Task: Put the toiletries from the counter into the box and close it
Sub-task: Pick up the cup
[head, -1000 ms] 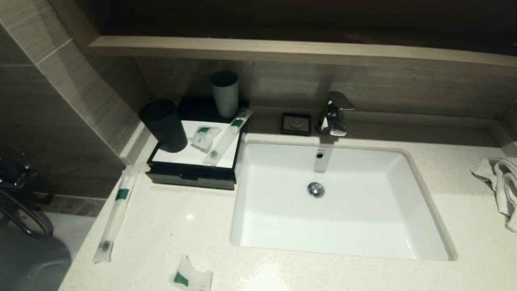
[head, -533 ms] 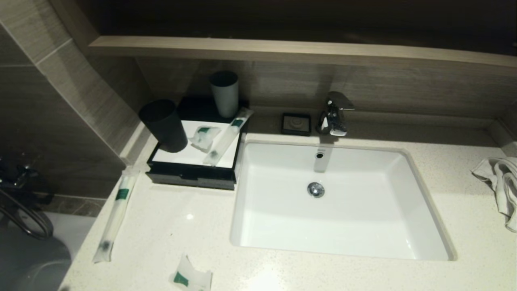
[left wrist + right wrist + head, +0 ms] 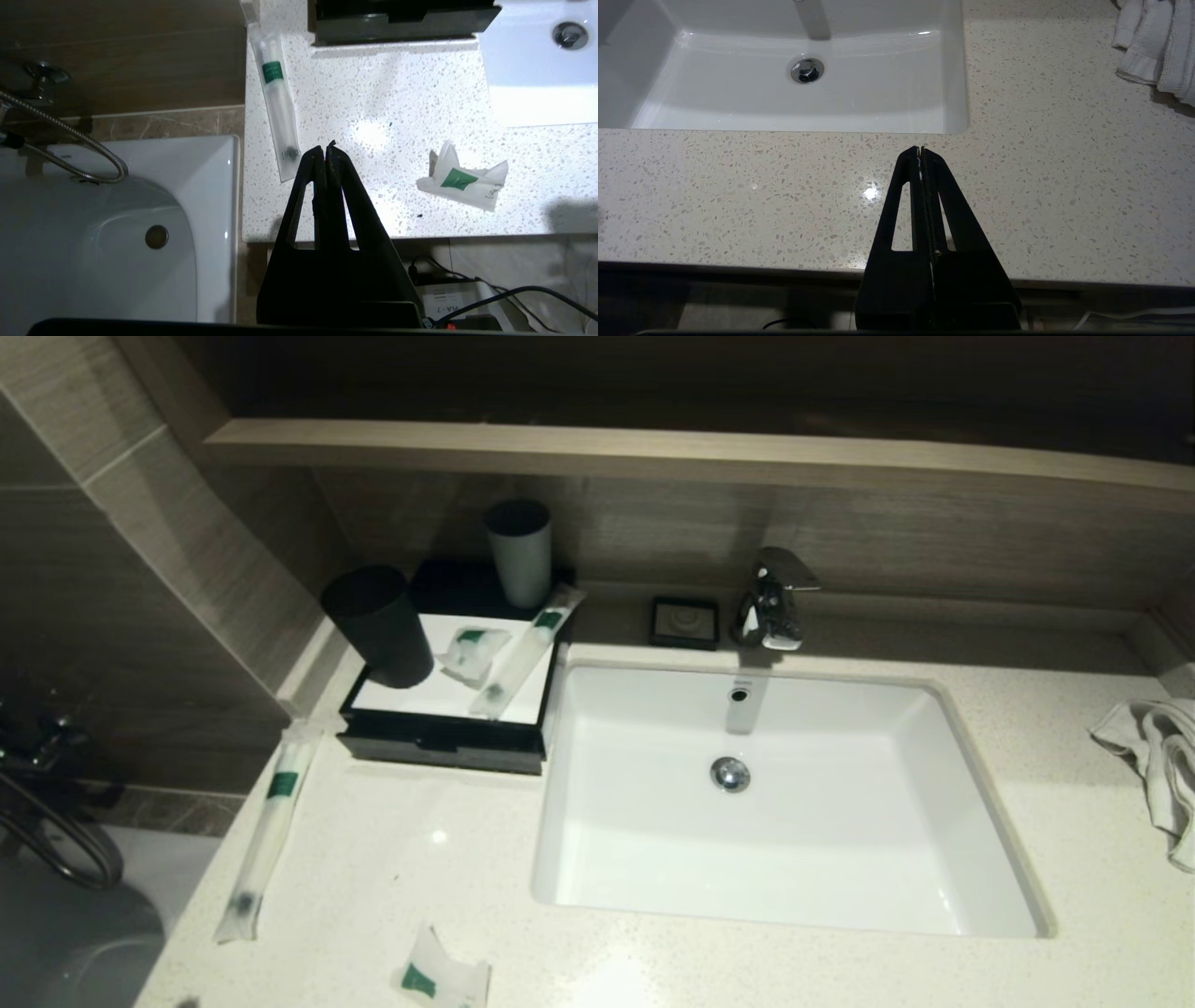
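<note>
Speckled counter [image 3: 392, 859]: tube [image 3: 279, 109] and sachet [image 3: 462, 181] lie loose for you. Left gripper [image 3: 326, 151] hovers pressed together, empty; right gripper [image 3: 920, 150] likewise, parked.

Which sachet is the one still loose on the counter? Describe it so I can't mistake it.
Start at the white sink, then go left and toward the counter's front edge. The crumpled sachet lies there alone, unlike its twin on the box.

The head view looks from high, forward and down, on the whole off-white speckled stone counter [image 3: 392, 859] and the white rectangular sink [image 3: 794, 896]. Both wrist views look from beyond the counter's front edge, much nearer; each shares the sink's drain with the head view.
</note>
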